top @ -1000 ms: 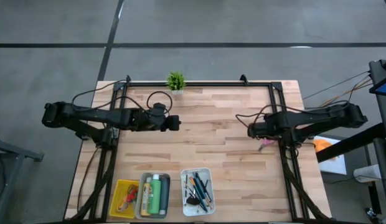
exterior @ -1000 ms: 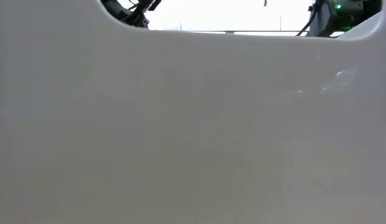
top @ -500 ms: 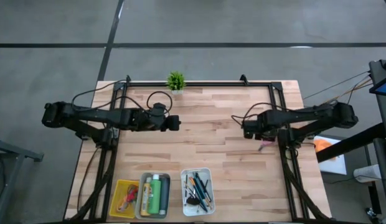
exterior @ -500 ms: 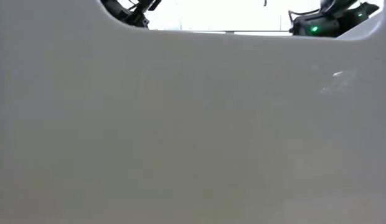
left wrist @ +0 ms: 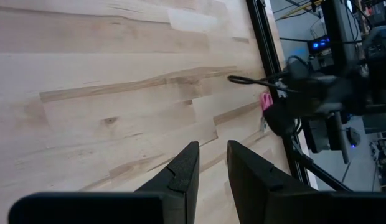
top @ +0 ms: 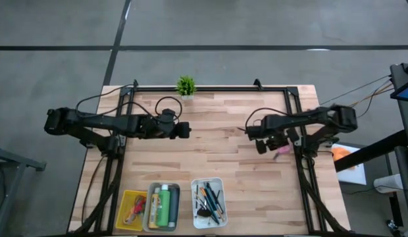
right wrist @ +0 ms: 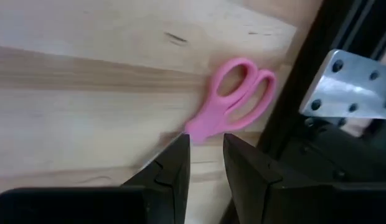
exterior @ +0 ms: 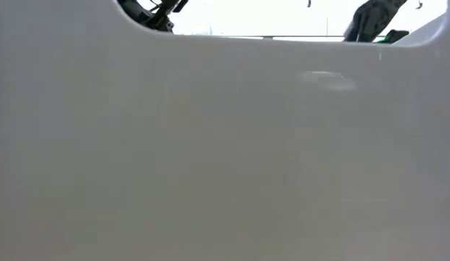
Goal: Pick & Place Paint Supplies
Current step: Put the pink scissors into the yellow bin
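Pink scissors lie just beyond the right pincer, untouched.

low view almost wholly blocked by a white tray wall, pink scissors blades hidden behind right gripper fingers, supplies inside white tray too small to tell

Pale blond wood table, plank-striped with darker grain streaks, framed by black rails. Pink-handled scissors at right edge; green plant at far edge. Near edge: yellow tray, grey tray holding bottles, white tray with dark brushes.
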Tool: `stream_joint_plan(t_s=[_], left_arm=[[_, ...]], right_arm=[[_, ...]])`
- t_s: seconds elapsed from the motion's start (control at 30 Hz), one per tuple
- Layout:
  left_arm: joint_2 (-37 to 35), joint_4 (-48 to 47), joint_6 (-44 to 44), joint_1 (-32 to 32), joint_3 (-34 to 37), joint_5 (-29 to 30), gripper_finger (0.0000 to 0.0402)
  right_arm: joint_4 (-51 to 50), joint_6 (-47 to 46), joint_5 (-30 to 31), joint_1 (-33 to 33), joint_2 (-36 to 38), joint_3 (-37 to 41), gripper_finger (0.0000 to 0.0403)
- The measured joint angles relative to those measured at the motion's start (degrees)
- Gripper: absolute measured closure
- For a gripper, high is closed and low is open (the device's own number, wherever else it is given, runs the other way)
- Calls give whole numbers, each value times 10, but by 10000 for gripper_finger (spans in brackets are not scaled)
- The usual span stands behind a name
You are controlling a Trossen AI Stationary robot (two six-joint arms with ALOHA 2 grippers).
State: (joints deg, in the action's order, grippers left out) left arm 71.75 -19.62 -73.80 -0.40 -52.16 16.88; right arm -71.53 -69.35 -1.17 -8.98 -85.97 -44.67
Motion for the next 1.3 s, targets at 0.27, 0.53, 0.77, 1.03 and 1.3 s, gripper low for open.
stream_joint_plan(t_s=[0.27,0.53,0.77,1.03,1.3], left_arm=[[0,0,0,0,0,0,316],[0,0,0,0,0,0,316],[0,0,0,0,0,0,316],[0,0,0,0,0,0,316],[0,0,0,0,0,0,316]], right_arm=[[1,21,27,-21,-94,1,309],[38,28,62,-26,-112,3,309],[54,24,50,-39,-107,11,309],[91,11,29,-47,-78,45,310],[152,-25,25,-49,3,46,309]])
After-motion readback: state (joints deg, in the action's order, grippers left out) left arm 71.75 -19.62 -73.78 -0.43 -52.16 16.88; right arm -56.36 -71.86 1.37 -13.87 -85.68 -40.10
